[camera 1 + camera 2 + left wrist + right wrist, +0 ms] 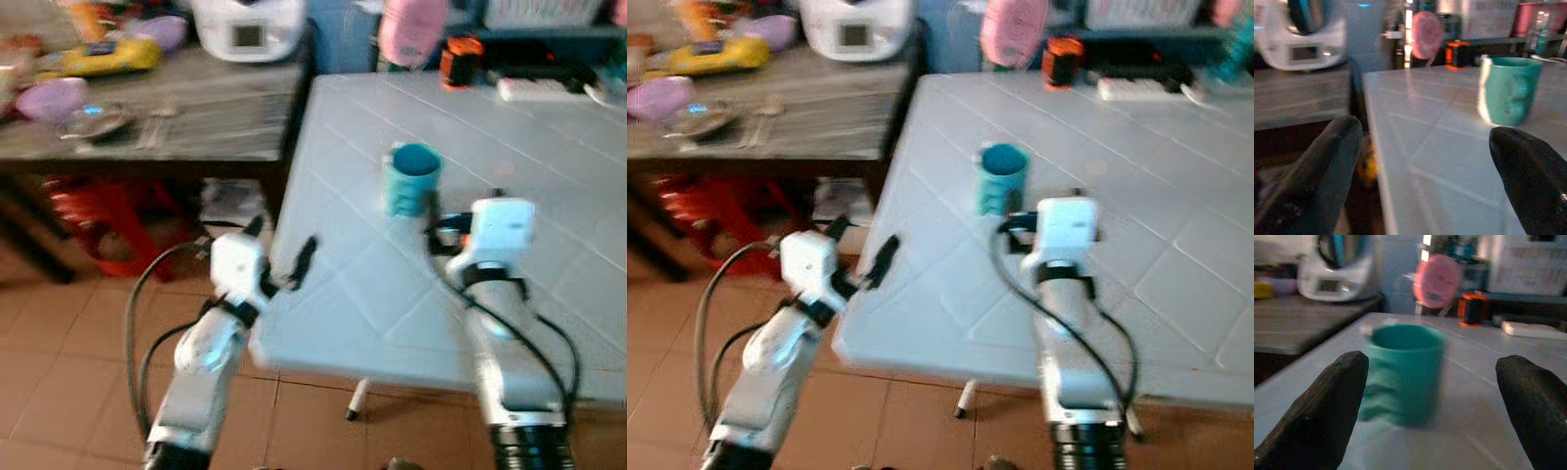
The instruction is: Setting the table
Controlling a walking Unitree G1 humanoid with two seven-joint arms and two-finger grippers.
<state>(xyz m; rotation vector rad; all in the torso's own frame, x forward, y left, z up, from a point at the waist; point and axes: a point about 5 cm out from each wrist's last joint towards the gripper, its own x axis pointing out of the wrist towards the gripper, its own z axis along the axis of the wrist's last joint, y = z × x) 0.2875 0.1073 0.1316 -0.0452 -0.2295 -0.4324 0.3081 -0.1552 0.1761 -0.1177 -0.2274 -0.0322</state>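
- Teal, and standing upright, the mug [411, 178] sits on the white tiled bench [549, 166], toward its near left part and well in from the edges.
- Right arm reaches forward over the bench, its wrist raised just on the near side of the mug; the right claw [1435, 401] has its two black fingers [1327, 416] spread wide with nothing between them, and the mug stands just ahead of the gap, closer to one finger than the other.
- Left arm bends up from below at the bench's near left corner, cable looping off its elbow; the left claw [284, 257] is wide open and empty, one finger over the bench edge, the other out over the floor side.
- From the left wrist view the mug [1508, 90] stands off to one side, apart from the fingertips [1528, 171].
- A wooden bench [196, 117] to the left carries a white appliance [250, 27], a purple bowl [51, 98] and a yellow item [103, 57].
- A pink round object [411, 29], an orange-and-black thing [460, 61] and a white power strip [539, 90] lie at the far end.
- Red stool [108, 220] on the tiled floor [59, 372] under the wooden bench.
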